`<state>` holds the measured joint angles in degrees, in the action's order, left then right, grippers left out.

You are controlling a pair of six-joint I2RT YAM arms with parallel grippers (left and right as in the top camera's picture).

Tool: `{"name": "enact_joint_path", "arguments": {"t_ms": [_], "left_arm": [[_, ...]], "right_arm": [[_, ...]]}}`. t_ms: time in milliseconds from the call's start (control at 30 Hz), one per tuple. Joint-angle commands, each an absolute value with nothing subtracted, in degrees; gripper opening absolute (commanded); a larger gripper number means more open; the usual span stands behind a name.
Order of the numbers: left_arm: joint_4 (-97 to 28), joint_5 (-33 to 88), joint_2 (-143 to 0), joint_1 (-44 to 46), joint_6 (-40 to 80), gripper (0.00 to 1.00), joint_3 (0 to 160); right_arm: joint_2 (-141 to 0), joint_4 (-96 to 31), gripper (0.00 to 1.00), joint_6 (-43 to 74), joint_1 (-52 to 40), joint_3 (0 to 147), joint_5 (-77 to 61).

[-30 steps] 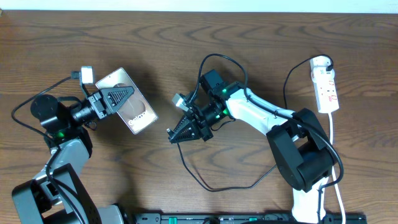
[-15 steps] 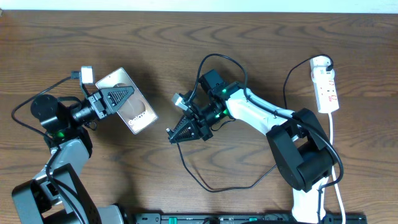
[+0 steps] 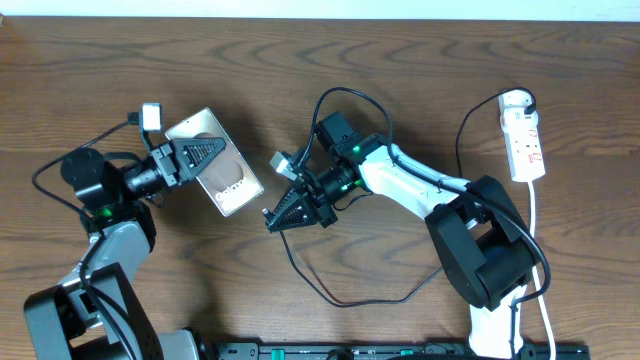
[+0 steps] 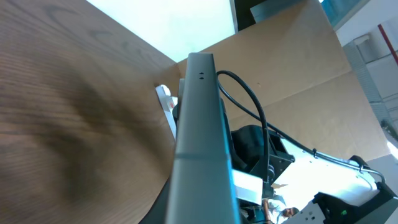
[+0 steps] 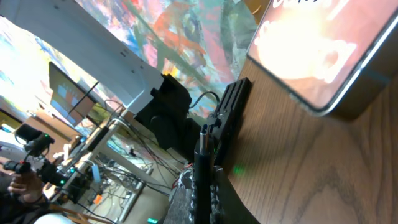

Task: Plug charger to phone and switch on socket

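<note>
The phone, silvery-tan screen up with white "Galaxy" lettering, is held tilted above the table by my left gripper, which is shut on it. In the left wrist view the phone shows edge-on. My right gripper is shut on the charger's black plug tip, which points at the phone's lower end with a small gap between them. The thin black charger cable loops across the table toward the socket, a white power strip at the far right.
The socket's white cord runs down the right side past the right arm's base. Thicker black arm cables arch over the right arm. The left arm's base stands at the left front.
My left gripper has moved the phone a little to the right, toward the plug. My right gripper has shifted slightly left with the plug, so the gap has narrowed.
</note>
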<state>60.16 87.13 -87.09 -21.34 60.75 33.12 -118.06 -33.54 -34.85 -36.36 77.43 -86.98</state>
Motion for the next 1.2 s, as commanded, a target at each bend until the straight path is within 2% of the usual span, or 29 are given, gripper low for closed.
{"name": "enact_joint_path", "arguments": {"t_ms": [0, 233, 400, 1167], "left_arm": [[60.6, 86.3, -86.5, -20.3, 62.5, 0.07, 34.0], [60.6, 86.3, -86.5, -19.7, 62.5, 0.07, 34.0], [60.6, 86.1, -86.5, -19.7, 62.9, 0.07, 34.0], [62.5, 85.5, -86.5, -19.7, 61.1, 0.07, 34.0]], "right_arm": [[-118.2, -32.8, 0.01, -32.9, -36.5, 77.9, -87.3], [-118.2, -25.5, 0.01, -22.2, -36.7, 77.9, -86.7], [-118.2, -22.1, 0.01, -13.4, -36.9, 77.9, -80.8], [-118.2, -18.7, 0.01, -13.7, -38.5, 77.9, -83.2]]}}
